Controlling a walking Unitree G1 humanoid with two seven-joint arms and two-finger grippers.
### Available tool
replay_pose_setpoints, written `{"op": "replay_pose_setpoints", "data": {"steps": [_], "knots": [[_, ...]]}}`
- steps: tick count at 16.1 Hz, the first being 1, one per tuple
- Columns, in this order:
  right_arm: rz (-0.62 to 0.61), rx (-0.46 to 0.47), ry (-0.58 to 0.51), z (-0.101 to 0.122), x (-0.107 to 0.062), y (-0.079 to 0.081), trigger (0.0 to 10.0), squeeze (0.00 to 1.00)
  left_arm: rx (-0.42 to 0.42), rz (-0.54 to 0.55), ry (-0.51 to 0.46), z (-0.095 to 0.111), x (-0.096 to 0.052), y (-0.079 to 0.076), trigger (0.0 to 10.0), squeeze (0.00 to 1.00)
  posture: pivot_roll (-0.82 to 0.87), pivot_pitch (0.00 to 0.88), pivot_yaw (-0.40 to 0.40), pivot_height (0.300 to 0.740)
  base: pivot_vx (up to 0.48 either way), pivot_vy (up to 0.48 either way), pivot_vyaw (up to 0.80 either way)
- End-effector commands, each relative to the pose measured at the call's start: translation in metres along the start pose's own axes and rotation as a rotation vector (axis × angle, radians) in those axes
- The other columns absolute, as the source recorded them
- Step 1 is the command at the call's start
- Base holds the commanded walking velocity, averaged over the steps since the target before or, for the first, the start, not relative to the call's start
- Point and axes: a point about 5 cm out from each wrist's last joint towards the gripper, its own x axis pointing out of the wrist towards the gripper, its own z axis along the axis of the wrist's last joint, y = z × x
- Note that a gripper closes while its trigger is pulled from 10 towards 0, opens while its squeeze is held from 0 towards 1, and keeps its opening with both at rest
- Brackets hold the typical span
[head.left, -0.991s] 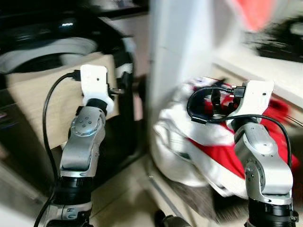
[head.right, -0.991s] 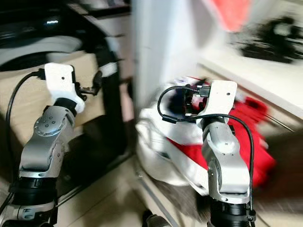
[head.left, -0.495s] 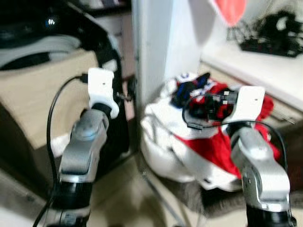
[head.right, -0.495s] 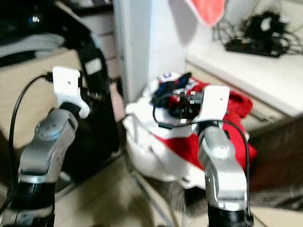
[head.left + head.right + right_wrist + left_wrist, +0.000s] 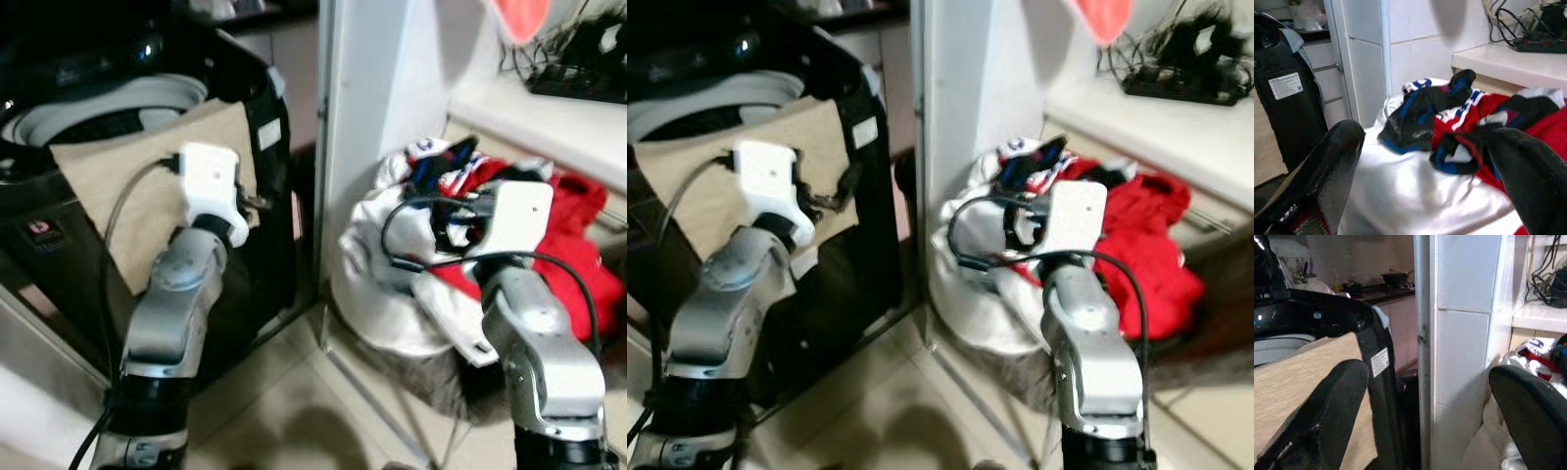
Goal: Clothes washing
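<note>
- A heap of laundry (image 5: 431,264) lies on a fuzzy-covered seat in the recess beside a white tiled pillar (image 5: 377,117), beneath a pale counter (image 5: 549,108); a white garment (image 5: 1415,196) forms the near side of the heap, a red garment (image 5: 573,235) the far right side, and a dark blue, red and white piece (image 5: 1425,110) sits on top.
- The right gripper (image 5: 1425,171) is raised in front of the heap, its two black fingers (image 5: 1317,171) spread wide with nothing between them, pointing at the clothes without touching them.
- The left gripper (image 5: 1425,421) is held up on the other side of the pillar, fingers (image 5: 1322,416) likewise spread apart and empty, aimed at the gap between the pillar and the washing machine.
- A black top-loading washing machine (image 5: 147,127) stands left of the pillar, its grey drum rim (image 5: 88,103) visible at the top.
- A tan cloth (image 5: 147,196) is draped over the machine's front edge and hangs down its face.
- A white label (image 5: 1380,361) is stuck on the machine's side panel nearest the pillar.
- A tangle of black cables (image 5: 578,59) rests on the counter's far right edge, above the clothes.
- Something red-orange (image 5: 1102,15) hangs blurred at the upper edge of the eye views, above the counter.
- Pale floor tiles (image 5: 294,411) run between the machine and the heap.
</note>
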Motion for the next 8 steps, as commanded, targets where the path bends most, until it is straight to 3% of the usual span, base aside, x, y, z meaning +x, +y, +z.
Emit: {"op": "replay_pose_setpoints", "data": {"steps": [1, 2, 4, 8], "knots": [[0.009, 0.01, -0.003, 0.0018, -0.0017, 0.0035, 10.0, 0.0, 0.052, 0.009, 0.011, 0.0001, -0.0008, 0.006, 10.0, 0.0, -0.15, 0.0, 0.01, 0.74, 0.0, 0.0, 0.0], [0.009, 0.01, -0.002, 0.0016, -0.0018, 0.0035, 10.0, 0.0, 0.081, 0.015, 0.008, 0.0009, -0.0008, 0.0063, 10.0, 0.0, -0.15, 0.0, 0.01, 0.74, 0.0, 0.0, 0.0], [0.002, -0.001, -0.007, 0.0022, -0.0005, 0.0019, 10.0, 0.0, 0.062, 0.043, 0.025, -0.0024, -0.0007, 0.0081, 10.0, 0.0, -0.15, 0.0, 0.009, 0.74, 0.0, -0.48, 0.0], [-0.03, -0.056, -0.024, 0.0061, 0.0015, -0.0063, 10.0, 0.0, -0.018, 0.078, 0.042, -0.0066, -0.0028, 0.0119, 10.0, 0.0, -0.15, 0.0, 0.011, 0.74, 0.0, 0.0, 0.0]]}}
